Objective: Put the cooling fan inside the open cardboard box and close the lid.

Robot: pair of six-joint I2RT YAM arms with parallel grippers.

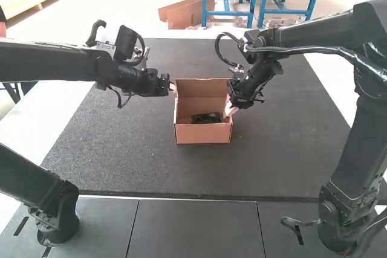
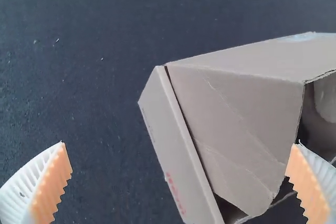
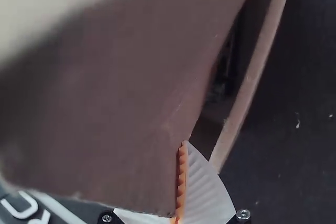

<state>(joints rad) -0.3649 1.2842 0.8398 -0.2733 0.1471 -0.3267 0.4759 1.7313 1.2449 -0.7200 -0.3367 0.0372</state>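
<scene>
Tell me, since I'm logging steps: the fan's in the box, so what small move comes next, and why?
Probably the left gripper should fold the flap before it inward over the cardboard box. The cooling fan already lies inside, the top is open, and its open fingers flank that flap.

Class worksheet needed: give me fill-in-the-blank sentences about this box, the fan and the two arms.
The cooling fan lies ____ the cardboard box. The left gripper has its jaws wide ____. In the high view, the right gripper is at the box's ____ edge.
Missing words: inside; open; right.
</scene>
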